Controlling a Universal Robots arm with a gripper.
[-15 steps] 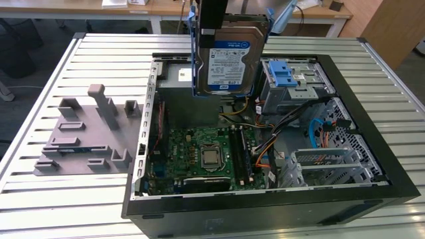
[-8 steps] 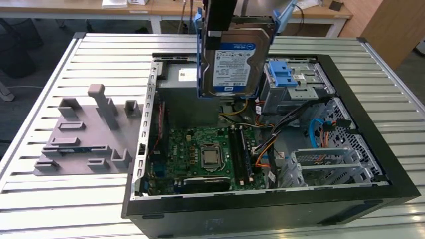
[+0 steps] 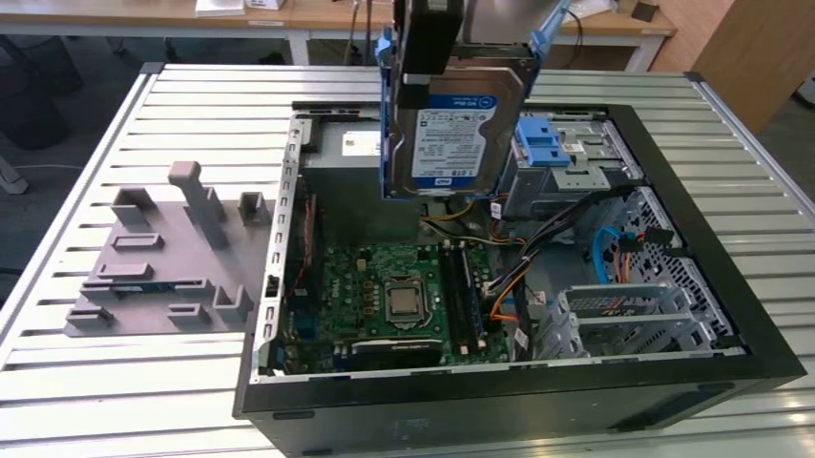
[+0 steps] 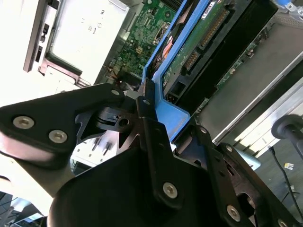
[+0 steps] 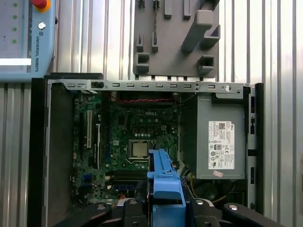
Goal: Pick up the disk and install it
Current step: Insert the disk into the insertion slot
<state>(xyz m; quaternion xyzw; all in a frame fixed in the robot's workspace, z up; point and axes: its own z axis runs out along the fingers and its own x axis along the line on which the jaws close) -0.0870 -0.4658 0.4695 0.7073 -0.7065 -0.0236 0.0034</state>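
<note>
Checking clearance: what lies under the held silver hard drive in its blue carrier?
The green motherboard of the open black computer case, beside the grey metal box. The silver hard drive itself hides the spot directly beneath.

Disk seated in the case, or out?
Out. The gripper holds the disk on edge above the open case, not seated in any bay.
</note>
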